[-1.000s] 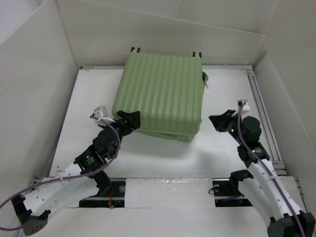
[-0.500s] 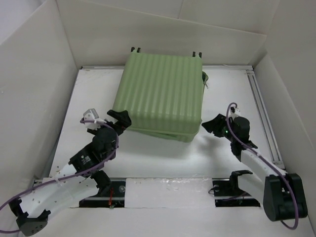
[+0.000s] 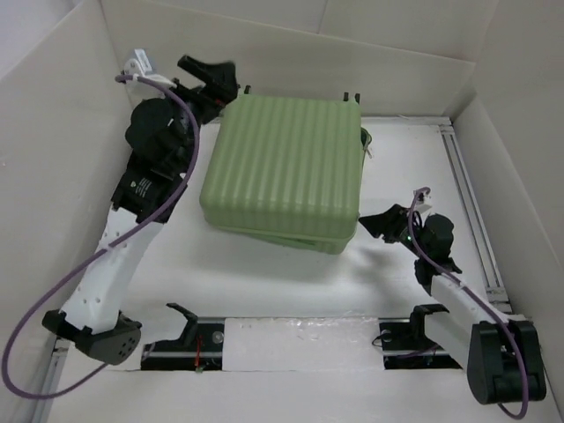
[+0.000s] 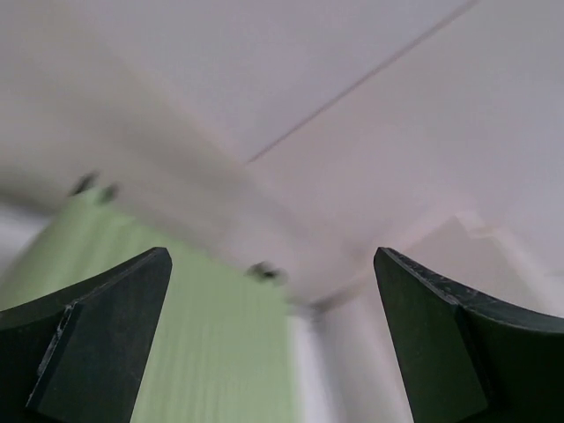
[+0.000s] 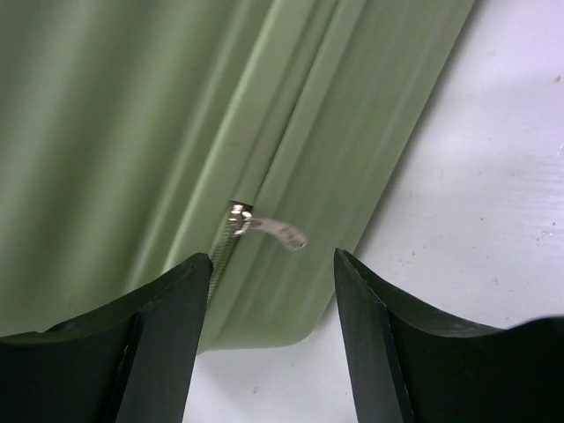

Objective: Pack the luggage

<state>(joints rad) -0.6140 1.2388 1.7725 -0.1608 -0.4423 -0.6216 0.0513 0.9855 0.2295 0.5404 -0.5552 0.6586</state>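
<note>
The luggage (image 3: pixel 284 172) (image 4: pixel 176 344) (image 5: pixel 123 123) lies shut and flat on the white table (image 3: pixel 397 291), ribbed shell up, right where it lay a second ago. Its small wheels (image 3: pixel 242 88) point away from the arms. A metal zipper pull (image 5: pixel 269 231) sticks out of the seam at the corner nearest the right gripper (image 3: pixel 381 223) (image 5: pixel 273 263). That gripper has come down and now sits low, just beside that corner. Its fingers, pinched together a moment ago, now stand parted and hold nothing; the pull shows just ahead of them, untouched. The left gripper (image 3: pixel 211 75) (image 4: pixel 273 256) has changed most. It has left the near left corner and swung high, and now hangs spread wide and empty, with the far left corner of the case ahead of it and lower, and the white back wall (image 3: pixel 291 44) beyond.
</note>
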